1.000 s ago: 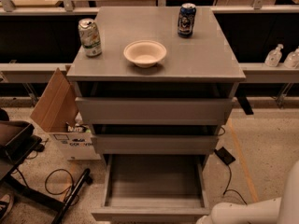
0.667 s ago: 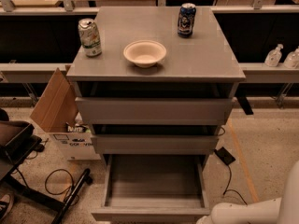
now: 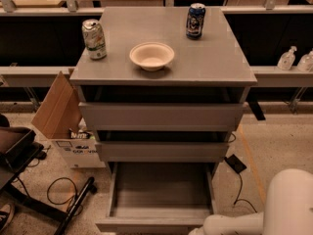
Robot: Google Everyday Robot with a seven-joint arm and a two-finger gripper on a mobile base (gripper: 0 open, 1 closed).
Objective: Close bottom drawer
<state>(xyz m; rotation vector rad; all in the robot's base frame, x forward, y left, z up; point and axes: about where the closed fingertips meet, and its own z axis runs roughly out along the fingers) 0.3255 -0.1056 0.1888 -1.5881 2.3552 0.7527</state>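
Observation:
The bottom drawer (image 3: 159, 192) of the grey cabinet is pulled out wide, and its grey box interior looks empty. Its flat front (image 3: 146, 225) lies along the lower edge of the view. The two drawers above it, the top one (image 3: 161, 116) and the middle one (image 3: 161, 151), stand slightly ajar. A white arm link (image 3: 274, 209) comes in at the lower right, beside the open drawer's front right corner. The gripper itself is out of view below the frame edge.
On the cabinet top (image 3: 215, 58) stand a green-white can (image 3: 94, 38), a cream bowl (image 3: 151, 56) and a dark blue can (image 3: 195, 20). An open cardboard box (image 3: 63, 116) and a black chair base (image 3: 29, 180) with cables sit on the floor at left. Bottles (image 3: 288, 58) stand on the right shelf.

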